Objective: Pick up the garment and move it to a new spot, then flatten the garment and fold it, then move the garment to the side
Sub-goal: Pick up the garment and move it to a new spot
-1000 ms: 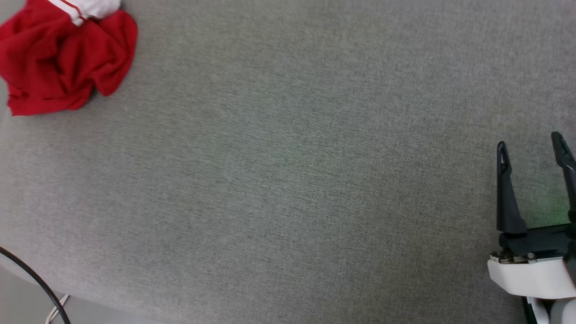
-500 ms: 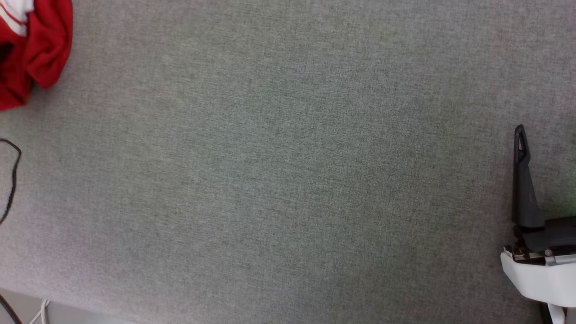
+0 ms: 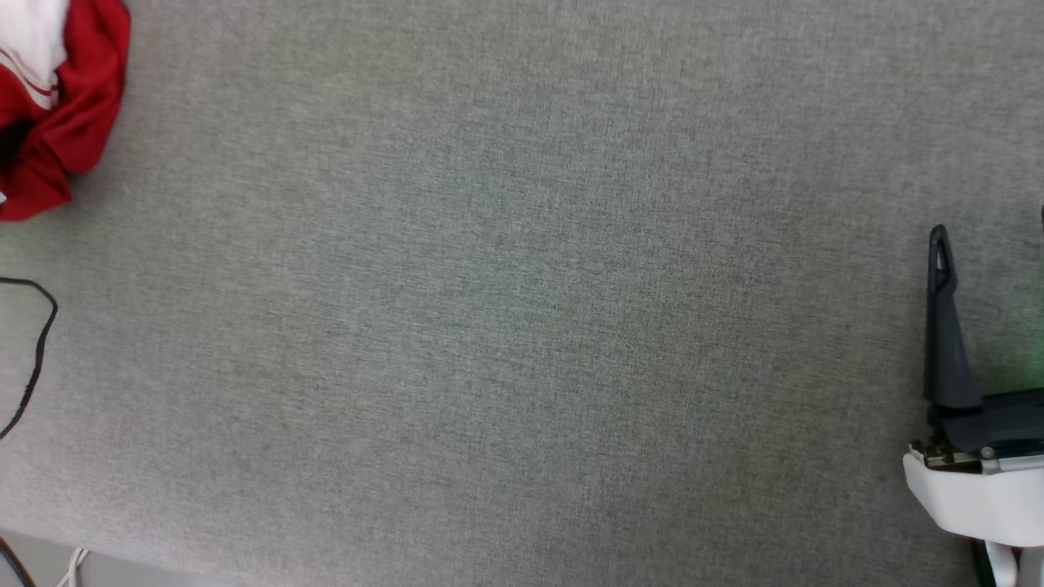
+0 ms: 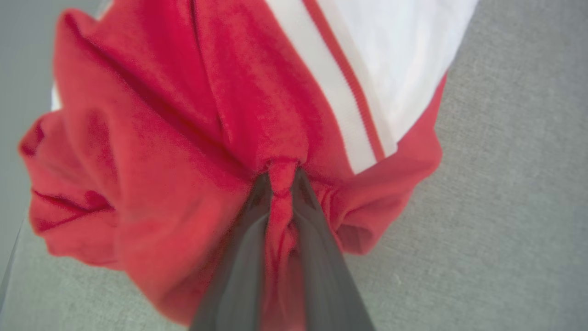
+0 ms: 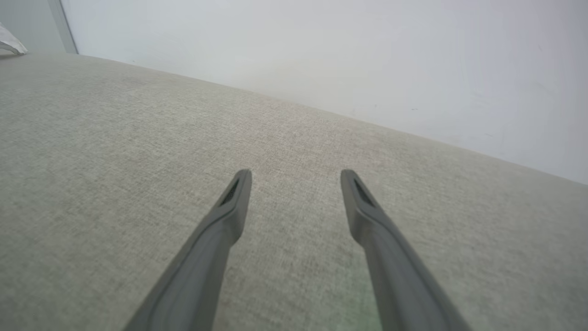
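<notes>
The garment (image 3: 77, 114) is a crumpled red heap with a white, red-striped sleeve, lying at the far left of the grey table (image 3: 522, 310), partly cut off by the frame edge. In the left wrist view my left gripper (image 4: 281, 177) is shut on a pinched red fold of the garment (image 4: 156, 138), and the cloth bunches around the two dark fingers. My right gripper (image 3: 991, 222) stands open at the right edge of the table, far from the garment. Its two fingers are spread over bare fabric with nothing between them (image 5: 296, 177).
A thin black cable (image 3: 37, 350) loops over the table's left edge. The table's near edge runs along the bottom left. In the right wrist view a pale wall (image 5: 367, 69) stands behind the table's far edge.
The head view has shifted, so the garment now sits further left in it and the cable loop has come in. The garment's folds have changed shape at the left edge.
</notes>
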Robot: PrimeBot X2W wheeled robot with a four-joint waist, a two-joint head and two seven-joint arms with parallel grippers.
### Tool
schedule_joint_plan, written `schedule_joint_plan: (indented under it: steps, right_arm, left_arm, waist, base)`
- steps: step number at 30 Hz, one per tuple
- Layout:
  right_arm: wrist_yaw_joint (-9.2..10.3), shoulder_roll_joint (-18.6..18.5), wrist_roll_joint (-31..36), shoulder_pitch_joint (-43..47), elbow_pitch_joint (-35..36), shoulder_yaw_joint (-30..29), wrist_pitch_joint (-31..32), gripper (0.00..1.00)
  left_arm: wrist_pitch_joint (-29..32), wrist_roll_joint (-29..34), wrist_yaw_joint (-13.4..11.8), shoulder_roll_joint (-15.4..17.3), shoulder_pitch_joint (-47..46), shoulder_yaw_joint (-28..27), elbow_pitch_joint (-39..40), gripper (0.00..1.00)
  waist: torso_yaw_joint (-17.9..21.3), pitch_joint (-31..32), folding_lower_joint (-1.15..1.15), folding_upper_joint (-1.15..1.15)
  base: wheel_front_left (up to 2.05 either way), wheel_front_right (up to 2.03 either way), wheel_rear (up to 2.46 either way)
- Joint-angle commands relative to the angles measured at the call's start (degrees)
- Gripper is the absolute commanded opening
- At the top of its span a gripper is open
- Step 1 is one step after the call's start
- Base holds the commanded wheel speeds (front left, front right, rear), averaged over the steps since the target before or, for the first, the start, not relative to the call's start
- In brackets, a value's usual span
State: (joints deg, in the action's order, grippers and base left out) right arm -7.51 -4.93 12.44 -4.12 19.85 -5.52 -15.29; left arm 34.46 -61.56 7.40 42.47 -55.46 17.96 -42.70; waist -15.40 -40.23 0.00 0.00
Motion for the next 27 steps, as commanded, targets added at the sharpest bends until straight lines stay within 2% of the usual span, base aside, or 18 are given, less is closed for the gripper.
schedule_joint_plan:
  steps: [1,5,11,16,23,27]
  right_arm:
    - [0.04,-0.1,-0.3,0.1,-1.2,0.3,0.2,1.00]
    - [0.04,0.7,-1.3,0.1,-3.0,2.0,0.1,1.00]
    - [0.04,1.6,-2.4,0.3,-5.4,3.9,0.1,1.00]
    - [0.04,2.0,-3.7,0.7,-7.3,4.8,0.1,1.00]
    - [0.04,2.1,-6.9,1.6,-9.5,5.7,0.1,1.00]
    - [0.04,2.1,-8.3,2.0,-10.4,5.9,0.1,1.00]
  left_arm:
    - [-1.1,0.5,0.0,0.6,-0.8,1.1,0.3,0.00]
    - [-5.0,1.6,0.0,4.6,-3.5,3.9,3.1,0.00]
    - [-6.0,3.4,0.0,8.5,-7.0,8.3,9.4,0.00]
    - [-5.6,4.8,0.0,9.7,-10.8,12.1,15.7,0.00]
    - [-4.2,7.0,0.0,7.5,-16.1,16.7,24.1,0.00]
    - [-3.0,7.9,0.0,5.0,-18.5,19.1,28.7,0.00]
  waist:
    - [0.0,1.6,0.00,0.00]
    - [0.5,7.0,0.00,0.00]
    - [1.6,12.6,0.00,0.00]
    - [2.8,16.8,0.00,0.00]
    - [5.8,22.1,0.00,0.00]
    - [7.9,24.4,0.00,0.00]
  base:
    - [0.00,0.00,0.00]
    - [0.00,0.00,0.00]
    - [0.00,0.00,0.00]
    - [0.00,0.00,0.00]
    - [0.00,0.00,0.00]
    - [0.00,0.00,0.00]
